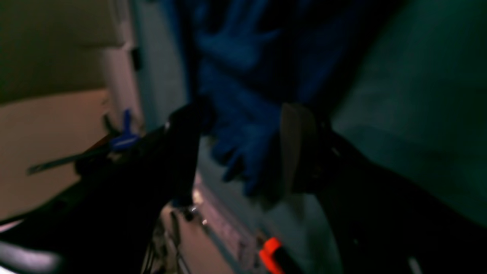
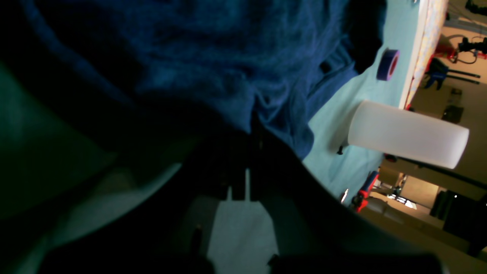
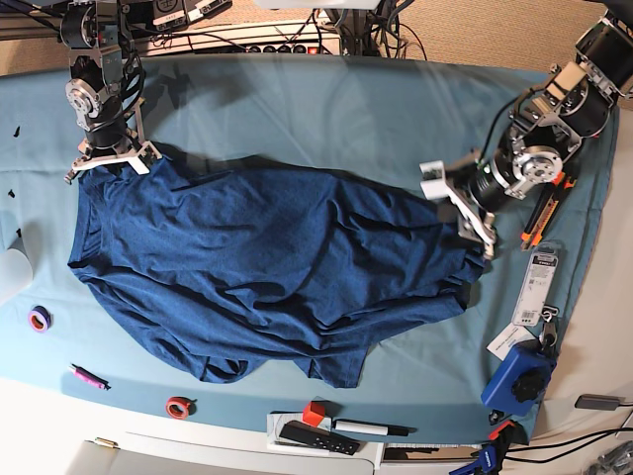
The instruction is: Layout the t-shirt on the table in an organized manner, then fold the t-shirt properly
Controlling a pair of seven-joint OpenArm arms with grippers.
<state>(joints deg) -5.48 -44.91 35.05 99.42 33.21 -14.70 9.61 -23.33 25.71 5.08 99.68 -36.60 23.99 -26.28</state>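
The dark navy t-shirt [image 3: 267, 247] lies spread and wrinkled across the middle of the teal-covered table [image 3: 326, 109]. At its far-left corner my right gripper [image 3: 109, 160] is shut on the fabric. The right wrist view shows those jaws [image 2: 249, 129] pinched together on a fold of the t-shirt [image 2: 213, 57]. My left gripper [image 3: 457, 206] stands open at the shirt's right edge. In the blurred left wrist view its two fingers [image 1: 300, 148] are wide apart with blue cloth [image 1: 243, 125] between them, over the table [image 1: 418, 95].
A purple tape roll [image 3: 39, 319] and a white cylinder [image 2: 407, 133] sit near the left edge. Along the front edge lie a pink marker [image 3: 87, 376], a red ring [image 3: 178, 406], a red cube [image 3: 314, 413] and a black remote [image 3: 316, 436]. An orange-handled tool [image 3: 539, 218] and a blue device [image 3: 519, 381] are at the right.
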